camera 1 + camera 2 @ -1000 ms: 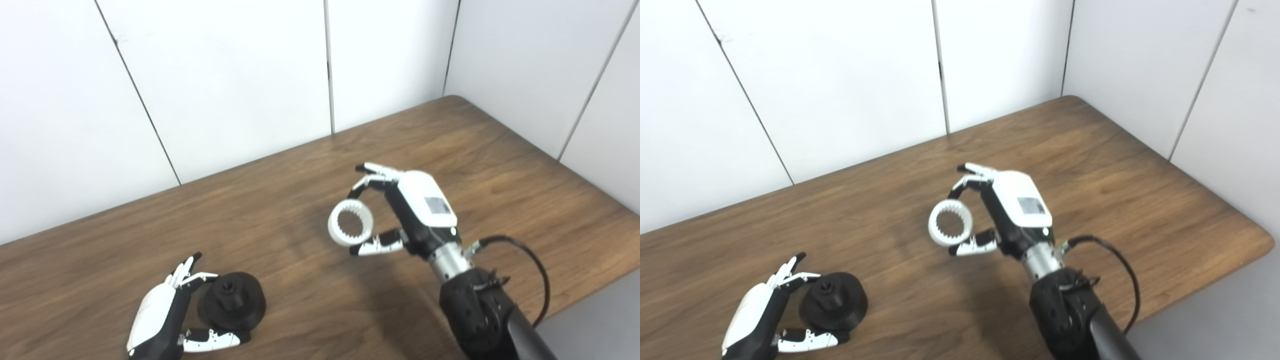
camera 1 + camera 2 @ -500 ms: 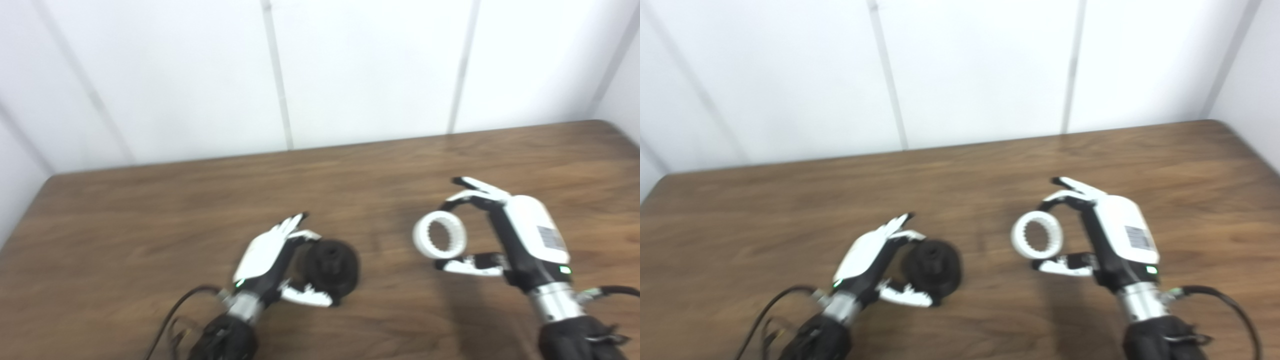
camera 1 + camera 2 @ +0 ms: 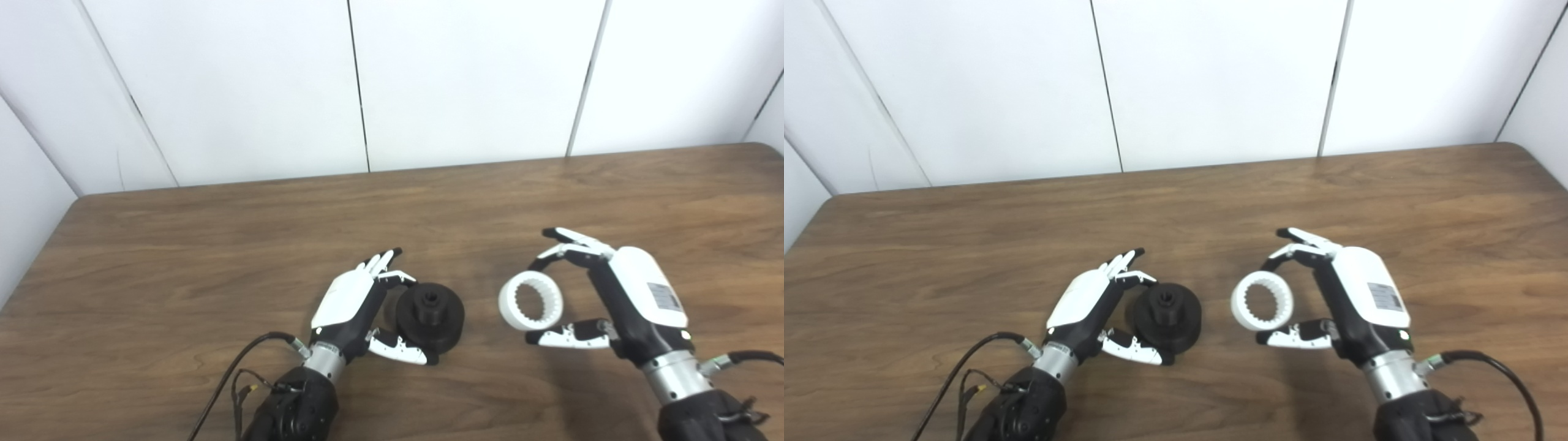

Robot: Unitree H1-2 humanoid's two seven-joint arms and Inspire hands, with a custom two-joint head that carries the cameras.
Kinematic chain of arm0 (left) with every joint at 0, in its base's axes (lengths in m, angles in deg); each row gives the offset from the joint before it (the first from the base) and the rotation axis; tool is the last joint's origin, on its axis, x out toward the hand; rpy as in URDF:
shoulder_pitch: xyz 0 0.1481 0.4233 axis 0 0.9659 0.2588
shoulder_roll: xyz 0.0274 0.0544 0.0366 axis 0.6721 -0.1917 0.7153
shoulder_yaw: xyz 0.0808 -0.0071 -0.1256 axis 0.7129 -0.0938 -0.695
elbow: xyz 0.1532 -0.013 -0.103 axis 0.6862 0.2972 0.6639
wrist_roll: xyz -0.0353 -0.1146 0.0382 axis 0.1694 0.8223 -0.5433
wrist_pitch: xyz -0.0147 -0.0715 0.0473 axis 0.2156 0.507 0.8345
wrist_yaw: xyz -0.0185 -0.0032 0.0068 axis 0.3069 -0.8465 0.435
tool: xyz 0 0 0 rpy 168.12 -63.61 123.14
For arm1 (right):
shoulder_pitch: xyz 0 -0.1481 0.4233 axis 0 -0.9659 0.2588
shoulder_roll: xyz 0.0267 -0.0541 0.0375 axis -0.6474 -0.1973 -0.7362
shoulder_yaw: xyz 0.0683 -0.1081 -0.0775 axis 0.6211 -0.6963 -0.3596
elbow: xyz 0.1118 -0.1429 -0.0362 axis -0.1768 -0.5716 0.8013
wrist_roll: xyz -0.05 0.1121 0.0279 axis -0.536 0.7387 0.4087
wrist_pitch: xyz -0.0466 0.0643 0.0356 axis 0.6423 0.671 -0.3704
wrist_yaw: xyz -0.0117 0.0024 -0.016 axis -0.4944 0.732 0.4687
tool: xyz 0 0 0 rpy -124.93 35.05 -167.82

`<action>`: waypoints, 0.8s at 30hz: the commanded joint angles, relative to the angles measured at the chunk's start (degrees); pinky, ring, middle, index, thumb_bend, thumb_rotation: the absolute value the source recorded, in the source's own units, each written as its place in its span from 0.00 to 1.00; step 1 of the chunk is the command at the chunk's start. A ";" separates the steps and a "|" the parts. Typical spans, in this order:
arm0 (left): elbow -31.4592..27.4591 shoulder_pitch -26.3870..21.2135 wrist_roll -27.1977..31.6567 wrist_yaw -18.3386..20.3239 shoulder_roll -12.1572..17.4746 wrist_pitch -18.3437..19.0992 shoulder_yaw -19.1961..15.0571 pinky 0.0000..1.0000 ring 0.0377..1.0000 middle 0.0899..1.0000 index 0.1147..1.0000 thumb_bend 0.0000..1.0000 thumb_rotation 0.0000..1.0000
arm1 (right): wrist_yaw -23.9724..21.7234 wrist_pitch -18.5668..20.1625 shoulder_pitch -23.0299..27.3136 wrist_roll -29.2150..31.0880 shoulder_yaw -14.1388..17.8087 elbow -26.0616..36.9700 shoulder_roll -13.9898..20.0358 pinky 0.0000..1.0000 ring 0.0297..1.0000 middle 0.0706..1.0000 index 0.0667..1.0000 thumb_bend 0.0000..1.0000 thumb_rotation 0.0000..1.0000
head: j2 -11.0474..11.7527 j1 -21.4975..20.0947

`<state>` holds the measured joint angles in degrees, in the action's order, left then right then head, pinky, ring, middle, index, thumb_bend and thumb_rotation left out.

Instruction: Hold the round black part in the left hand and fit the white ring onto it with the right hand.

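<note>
The round black part is a disc with a raised hub, resting on the wooden table at centre front. My left hand grips it from the left, thumb under its front edge and fingers at its back. My right hand holds the white toothed ring upright between thumb and fingers, lifted a little above the table, right of the black part with a small gap between them. Both also show in the right eye view: black part, ring.
White wall panels stand behind the table's far edge. A black cable trails from the left wrist, another from the right wrist. The table's left corner is in view.
The camera has swung left, so the whole picture shifted right. Both hands keep their holds; the ring and the black part stand closer together than before.
</note>
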<state>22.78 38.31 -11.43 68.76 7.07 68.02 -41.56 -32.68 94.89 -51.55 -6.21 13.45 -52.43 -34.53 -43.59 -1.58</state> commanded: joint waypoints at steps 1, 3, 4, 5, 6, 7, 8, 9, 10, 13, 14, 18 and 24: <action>-1.86 -2.45 -0.15 -1.14 0.17 -0.38 -0.52 1.00 1.00 1.00 0.56 0.96 0.30 | -0.16 -2.18 2.38 -0.56 -0.98 1.11 -0.85 0.84 0.84 0.83 0.46 0.52 0.15 | -0.08 -0.04; -2.13 -2.46 -0.14 -0.79 0.17 -0.12 -0.53 1.00 1.00 1.00 0.56 0.96 0.30 | -0.69 -2.17 2.89 -0.53 -1.72 0.97 -1.39 0.85 0.84 0.83 0.46 0.52 0.15 | -0.12 -0.07; -2.21 -2.46 -0.08 -0.69 0.16 -0.08 -0.56 1.00 1.00 1.00 0.56 0.96 0.30 | -0.84 -2.31 3.24 -0.73 -2.22 0.78 -1.65 0.85 0.84 0.83 0.46 0.52 0.15 | -0.17 -0.17; -2.22 -2.48 -0.03 -0.65 0.14 -0.10 -0.57 1.00 1.00 1.00 0.56 0.96 0.30 | -0.92 -2.47 3.56 -0.96 -2.68 0.55 -1.99 0.84 0.84 0.83 0.46 0.52 0.15 | -0.19 -0.20; -2.20 -2.50 0.00 -0.65 0.14 -0.14 -0.57 1.00 1.00 1.00 0.56 0.96 0.29 | -0.96 -2.58 3.75 -1.14 -2.96 0.39 -2.23 0.84 0.84 0.83 0.46 0.52 0.15 | -0.19 -0.20; -2.13 -2.53 -0.08 -0.67 0.14 -0.16 -0.52 1.00 1.00 1.00 0.56 0.96 0.29 | -1.19 -2.54 4.11 -1.54 -3.43 0.14 -2.61 0.84 0.84 0.83 0.46 0.52 0.15 | -0.22 -0.24; -2.06 -2.55 -0.16 -0.69 0.14 -0.17 -0.47 1.00 1.00 1.00 0.56 0.96 0.29 | -1.39 -2.49 4.40 -1.90 -3.76 -0.08 -2.93 0.83 0.84 0.83 0.46 0.52 0.15 | -0.25 -0.26; -1.98 -2.55 -0.16 -0.75 0.13 -0.23 -0.45 1.00 1.00 1.00 0.56 0.96 0.30 | -1.63 -2.37 4.74 -2.29 -4.14 -0.33 -3.27 0.83 0.84 0.83 0.46 0.52 0.15 | -0.26 -0.25; -1.96 -2.53 -0.11 -0.75 0.11 -0.28 -0.43 1.00 1.00 1.00 0.56 0.96 0.30 | -2.00 -2.14 5.14 -2.54 -4.51 -0.55 -3.66 0.83 0.83 0.83 0.46 0.52 0.15 | -0.34 -0.25; -2.12 -2.39 -0.04 -0.65 0.09 -0.24 -0.37 1.00 1.00 1.00 0.56 0.96 0.30 | -2.81 -1.70 5.90 -3.03 -5.11 -1.06 -4.46 0.85 0.84 0.84 0.46 0.52 0.15 | -0.39 -0.16; -2.14 -2.33 -0.11 -0.65 0.12 -0.27 -0.31 1.00 1.00 1.00 0.56 0.96 0.30 | -2.90 -1.72 6.22 -3.30 -5.32 -1.40 -4.72 0.85 0.84 0.84 0.46 0.52 0.15 | -0.39 -0.16; -2.27 -2.15 -0.22 -0.60 0.22 -0.28 -0.21 1.00 1.00 1.00 0.56 0.95 0.30 | -2.93 -1.76 7.26 -4.40 -6.08 -2.74 -5.71 0.84 0.83 0.83 0.46 0.52 0.15 | -0.51 -0.22; -2.70 -1.98 -0.29 -0.21 0.20 0.06 -0.11 1.00 1.00 1.00 0.57 0.95 0.31 | -2.92 -1.71 8.27 -5.66 -6.74 -4.26 -6.35 0.81 0.83 0.83 0.46 0.52 0.15 | -0.74 -0.04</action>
<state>22.43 38.29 -11.31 69.27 7.22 68.16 -41.54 -36.01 94.26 -45.47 -11.42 6.72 -56.78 -40.26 -44.30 -1.58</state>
